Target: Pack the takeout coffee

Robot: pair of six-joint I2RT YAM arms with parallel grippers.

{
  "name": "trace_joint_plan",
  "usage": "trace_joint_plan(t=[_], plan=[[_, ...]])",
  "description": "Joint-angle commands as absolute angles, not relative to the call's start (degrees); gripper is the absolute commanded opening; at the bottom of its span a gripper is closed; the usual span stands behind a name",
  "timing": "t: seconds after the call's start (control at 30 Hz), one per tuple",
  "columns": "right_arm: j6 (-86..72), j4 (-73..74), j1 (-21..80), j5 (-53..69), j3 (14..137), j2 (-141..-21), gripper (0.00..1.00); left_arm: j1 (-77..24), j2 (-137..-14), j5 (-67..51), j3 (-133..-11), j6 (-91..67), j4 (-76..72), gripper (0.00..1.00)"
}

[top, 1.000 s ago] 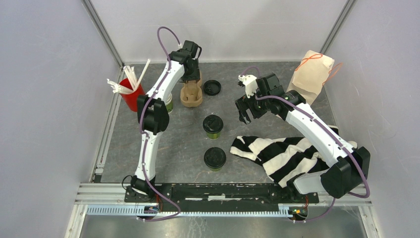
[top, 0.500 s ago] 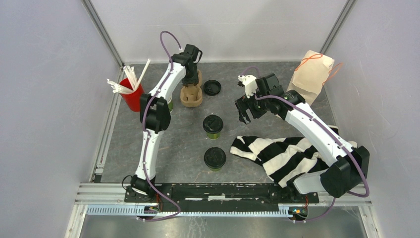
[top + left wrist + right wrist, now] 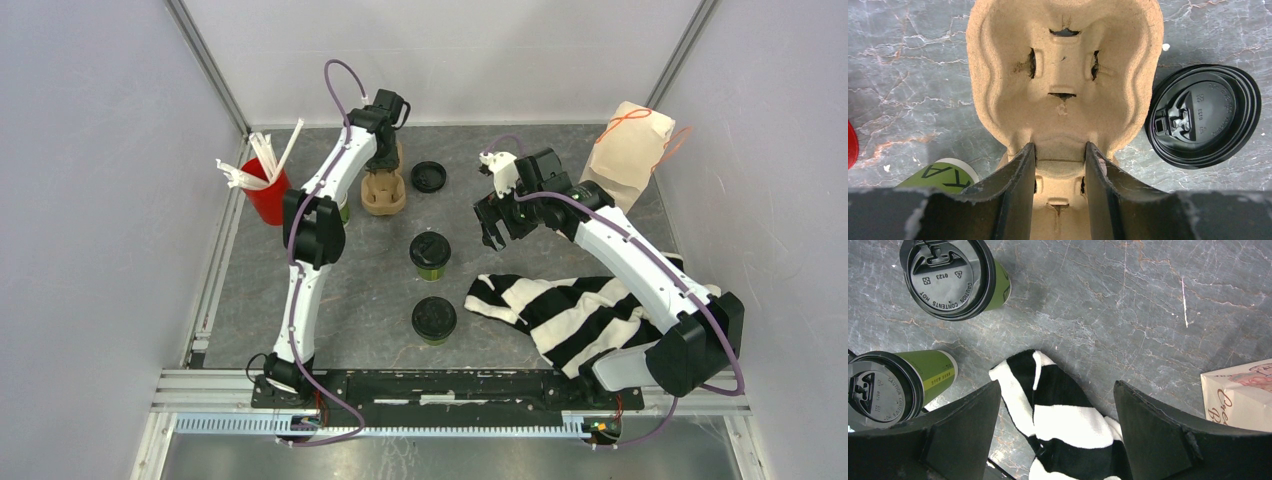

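Two lidded green coffee cups stand mid-table, one (image 3: 430,252) behind the other (image 3: 434,318). The right wrist view shows them as the upper cup (image 3: 950,275) and the lower cup (image 3: 878,387). The brown pulp cup carrier (image 3: 385,192) lies at the back. My left gripper (image 3: 384,162) is shut on it. In the left wrist view the gripper (image 3: 1060,147) clamps the ridge between the pockets of the carrier (image 3: 1063,75). My right gripper (image 3: 493,232) hangs open right of the cups, and the right wrist view of that gripper (image 3: 1057,390) has nothing between the fingers.
A loose black lid (image 3: 428,176) lies right of the carrier. A third green cup (image 3: 945,175) sits by my left arm. A red cup with straws (image 3: 264,192) is at the left, a paper bag (image 3: 628,150) at the back right, a striped cloth (image 3: 570,310) near right.
My left jaws have closed in onto the carrier's middle ridge and the wrist has shifted slightly. The right arm and the cups have not moved.
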State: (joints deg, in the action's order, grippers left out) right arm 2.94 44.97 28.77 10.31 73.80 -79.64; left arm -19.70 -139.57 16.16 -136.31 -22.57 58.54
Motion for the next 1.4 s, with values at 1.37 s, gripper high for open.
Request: trace_joint_plan(t=[1.37], plan=[[-5.4, 38.0, 27.4, 16.1, 86.2, -89.2, 0.91, -16.1, -129.3, 4.5, -130.6, -37.0, 55.6, 0.02]])
